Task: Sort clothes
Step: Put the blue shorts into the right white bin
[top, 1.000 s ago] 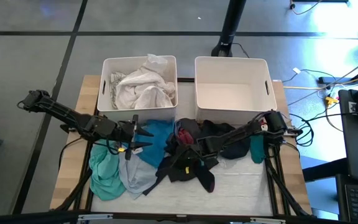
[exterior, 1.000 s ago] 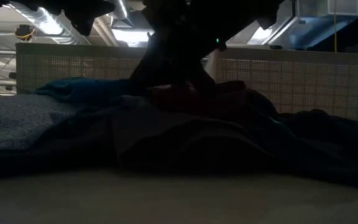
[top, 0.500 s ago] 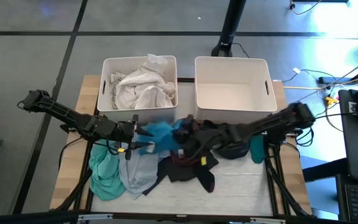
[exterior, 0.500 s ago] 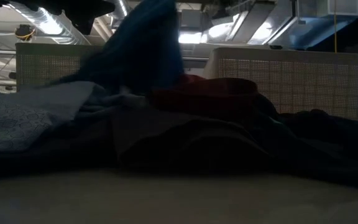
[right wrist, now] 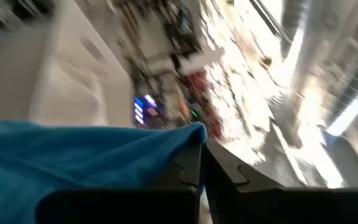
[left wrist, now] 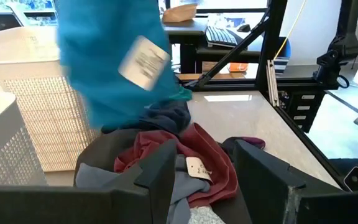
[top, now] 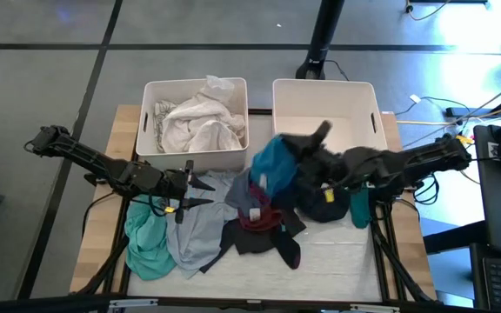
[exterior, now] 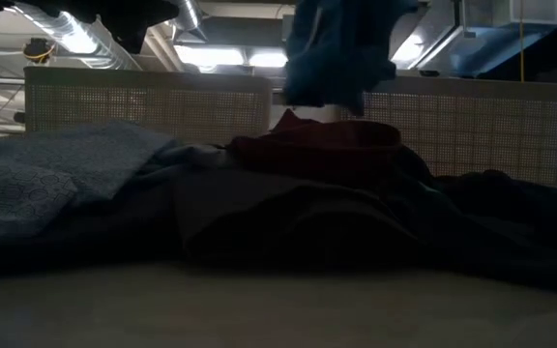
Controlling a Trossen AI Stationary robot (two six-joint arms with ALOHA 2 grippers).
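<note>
Blue garment (top: pixel 277 165) hangs lifted above heaped clothes (top: pixel 224 228) on table.

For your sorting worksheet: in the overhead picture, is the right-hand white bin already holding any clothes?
No. The right bin shows only its bare white floor; the blue garment hangs outside its front wall.

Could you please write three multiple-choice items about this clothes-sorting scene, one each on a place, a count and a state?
1. Where is the bright blue fabric garment?
A. Inside the left bin
B. Lifted above the pile, near the right bin's front wall
C. Flat on the table's front edge

2. How many white rectangular plastic bins stand at the table's back?
A. One
B. Two
C. Three

3. What state is the right white plastic bin in?
A. Empty
B. Full of white cloth
C. Tipped over

Answers:
1. B, the right gripper has its fingers shut on it, and the low view shows it hanging clear above the dark red garment.
2. B, the left white plastic bin and the right one.
3. A, its floor is bare.
</note>
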